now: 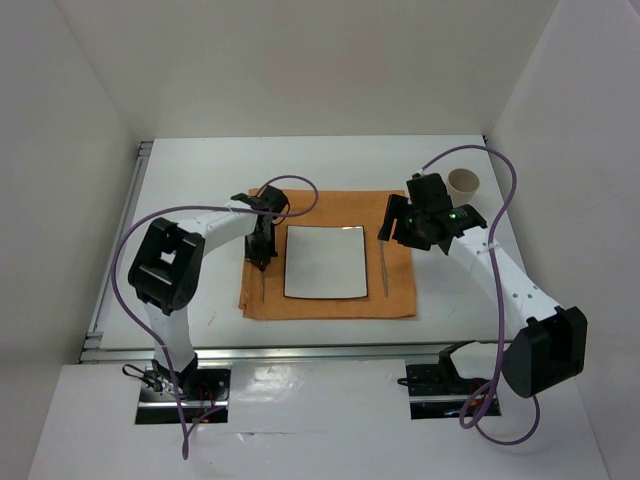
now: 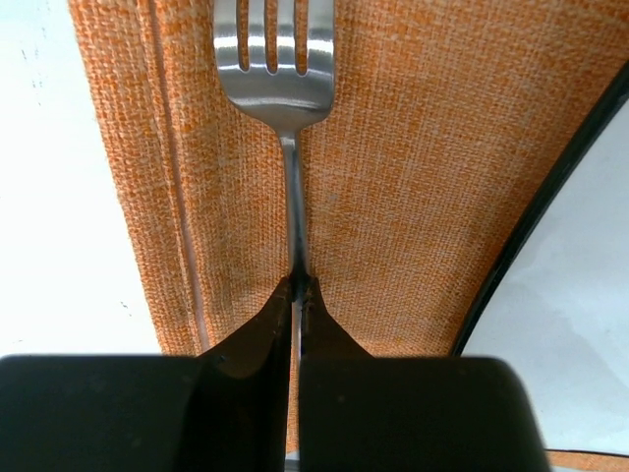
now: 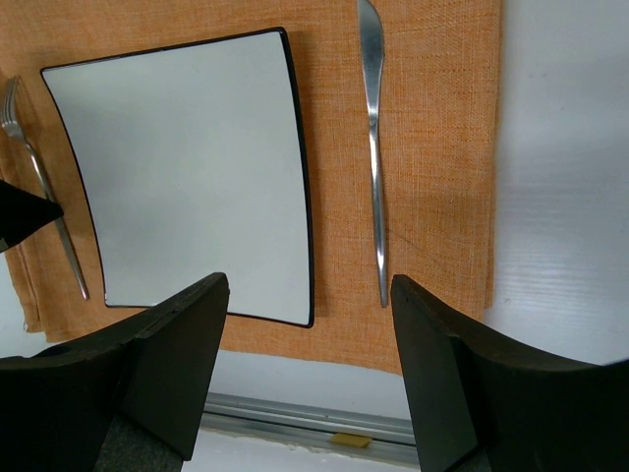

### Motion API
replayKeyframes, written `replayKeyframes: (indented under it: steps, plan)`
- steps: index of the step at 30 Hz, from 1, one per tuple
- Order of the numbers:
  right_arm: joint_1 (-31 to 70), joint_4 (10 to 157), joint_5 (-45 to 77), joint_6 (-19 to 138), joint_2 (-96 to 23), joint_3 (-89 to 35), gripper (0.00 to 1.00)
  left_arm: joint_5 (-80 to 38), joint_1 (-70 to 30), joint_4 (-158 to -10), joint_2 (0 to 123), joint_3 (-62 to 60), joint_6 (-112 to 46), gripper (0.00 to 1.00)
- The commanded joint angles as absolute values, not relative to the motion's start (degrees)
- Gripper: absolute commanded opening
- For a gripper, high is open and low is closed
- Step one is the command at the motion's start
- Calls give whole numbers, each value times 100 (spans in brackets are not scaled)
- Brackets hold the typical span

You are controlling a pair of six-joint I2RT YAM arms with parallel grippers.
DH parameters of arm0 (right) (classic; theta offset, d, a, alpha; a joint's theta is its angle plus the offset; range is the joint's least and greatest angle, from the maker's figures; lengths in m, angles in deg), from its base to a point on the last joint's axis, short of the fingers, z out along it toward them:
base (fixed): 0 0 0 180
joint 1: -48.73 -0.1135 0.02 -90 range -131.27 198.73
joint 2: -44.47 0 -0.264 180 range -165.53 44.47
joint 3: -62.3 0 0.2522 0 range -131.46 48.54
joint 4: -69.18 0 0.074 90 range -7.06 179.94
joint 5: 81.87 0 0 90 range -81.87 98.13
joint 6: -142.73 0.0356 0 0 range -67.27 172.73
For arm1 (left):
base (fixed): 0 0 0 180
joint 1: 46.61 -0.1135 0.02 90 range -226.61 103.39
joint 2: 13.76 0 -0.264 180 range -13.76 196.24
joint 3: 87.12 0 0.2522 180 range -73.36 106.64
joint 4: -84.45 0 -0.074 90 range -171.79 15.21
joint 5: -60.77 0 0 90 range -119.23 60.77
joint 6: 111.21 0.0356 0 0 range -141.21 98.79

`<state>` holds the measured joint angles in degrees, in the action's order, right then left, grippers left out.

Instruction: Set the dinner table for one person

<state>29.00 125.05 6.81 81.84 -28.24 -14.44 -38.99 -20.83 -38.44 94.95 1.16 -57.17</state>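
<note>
The dinner table (image 1: pixel 200 170) bears an orange cloth (image 1: pixel 330 305). On the cloth lies a white square plate (image 1: pixel 323 262) with a black rim. A fork (image 1: pixel 262 283) lies left of it and a knife (image 1: pixel 385 268) right of it. My left gripper (image 1: pixel 262 256) is shut on the fork's handle, low over the cloth. The left wrist view shows the fork (image 2: pixel 285 98) with its tines pointing away from my gripper (image 2: pixel 297 287). My right gripper (image 1: pixel 393 228) is open and empty, above the knife's far end. The right wrist view shows it (image 3: pixel 310 285) over the plate (image 3: pixel 187 167), knife (image 3: pixel 373 157) and fork (image 3: pixel 39 187).
A beige paper cup (image 1: pixel 464 183) stands on the table at the back right, off the cloth. Aluminium rails run along the near edge (image 1: pixel 320 352) and the left edge (image 1: pixel 115 250). White walls enclose the table on three sides.
</note>
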Motion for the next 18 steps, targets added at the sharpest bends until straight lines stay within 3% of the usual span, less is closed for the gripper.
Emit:
replayKeyframes:
  steps: [1,18]
  plan:
    - [2860,12566,611,8218,-2857,-1615,75,-4188,-2007,-4162,9461,214,-5566,0]
    - [2860,12513,664,8165,-2910,-1667,75,-4285,-1901,-4320,9294,276,-5258,0]
